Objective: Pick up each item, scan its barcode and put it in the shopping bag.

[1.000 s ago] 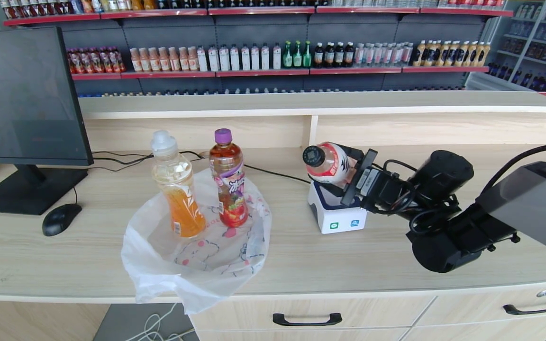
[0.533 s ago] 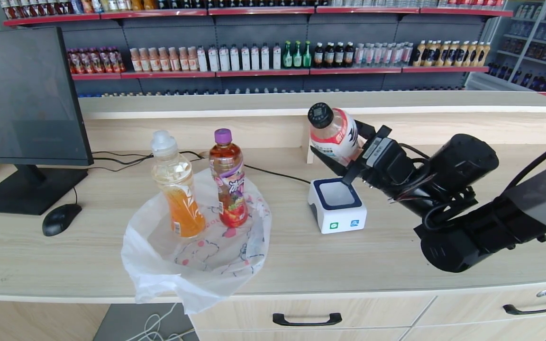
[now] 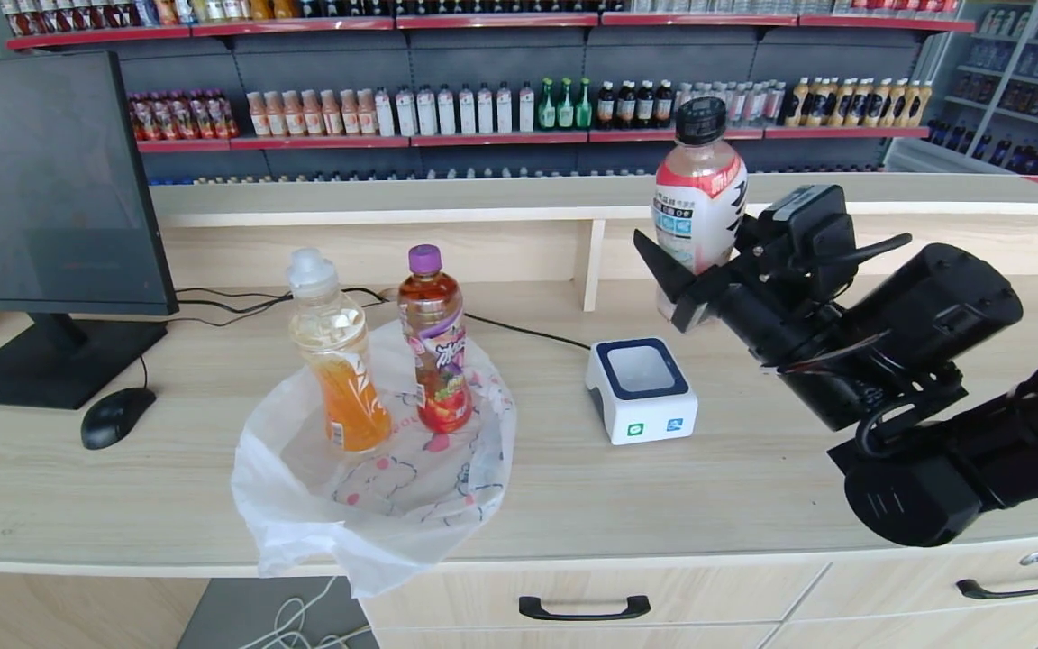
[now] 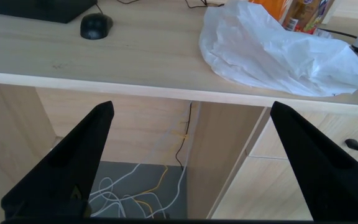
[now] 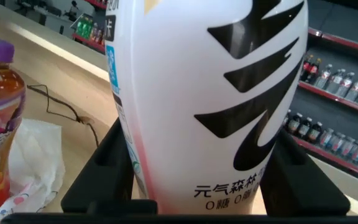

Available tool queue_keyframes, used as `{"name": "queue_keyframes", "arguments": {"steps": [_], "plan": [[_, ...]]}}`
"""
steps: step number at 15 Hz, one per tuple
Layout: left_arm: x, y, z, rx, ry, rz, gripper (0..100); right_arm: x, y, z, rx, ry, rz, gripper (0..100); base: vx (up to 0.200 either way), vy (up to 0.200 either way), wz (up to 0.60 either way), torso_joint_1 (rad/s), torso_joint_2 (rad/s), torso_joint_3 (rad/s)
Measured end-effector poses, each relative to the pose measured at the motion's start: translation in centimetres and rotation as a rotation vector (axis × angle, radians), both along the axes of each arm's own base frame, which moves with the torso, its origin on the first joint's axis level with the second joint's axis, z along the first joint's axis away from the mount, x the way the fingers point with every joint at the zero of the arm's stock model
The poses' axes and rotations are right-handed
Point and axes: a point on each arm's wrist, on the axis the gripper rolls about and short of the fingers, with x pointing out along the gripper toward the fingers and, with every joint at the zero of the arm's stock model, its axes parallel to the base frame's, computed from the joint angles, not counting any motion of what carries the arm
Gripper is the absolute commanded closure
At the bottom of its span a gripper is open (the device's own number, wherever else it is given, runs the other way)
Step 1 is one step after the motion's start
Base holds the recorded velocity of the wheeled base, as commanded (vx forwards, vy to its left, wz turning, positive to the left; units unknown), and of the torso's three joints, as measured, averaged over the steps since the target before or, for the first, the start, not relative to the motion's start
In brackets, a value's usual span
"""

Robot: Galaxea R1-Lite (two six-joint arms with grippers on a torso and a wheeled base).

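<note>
The right claw (image 3: 695, 275) is clamping the white bottle (image 3: 699, 203) low on its body. The bottle is standing upright between the fingers, black cap on top, in the air behind and to the right of the scanner (image 3: 641, 389). An orange bottle (image 3: 339, 361) and a red bottle (image 3: 433, 347) are standing on the spread bag (image 3: 375, 491). The left claw (image 4: 191, 155) is hanging with its fingers apart, below the counter (image 4: 135, 68) edge.
</note>
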Motion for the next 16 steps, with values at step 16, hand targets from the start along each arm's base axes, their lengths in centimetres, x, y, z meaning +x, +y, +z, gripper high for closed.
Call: {"name": "queue_keyframes", "arguments": {"steps": [16], "plan": [[0.0, 0.0, 0.0, 0.000, 0.000, -0.001, 0, -3.3, 0.3, -2.5, 0.360, 0.321, -0.104, 100, -0.050, 0.000, 0.00, 0.001, 0.00, 0.001]]}}
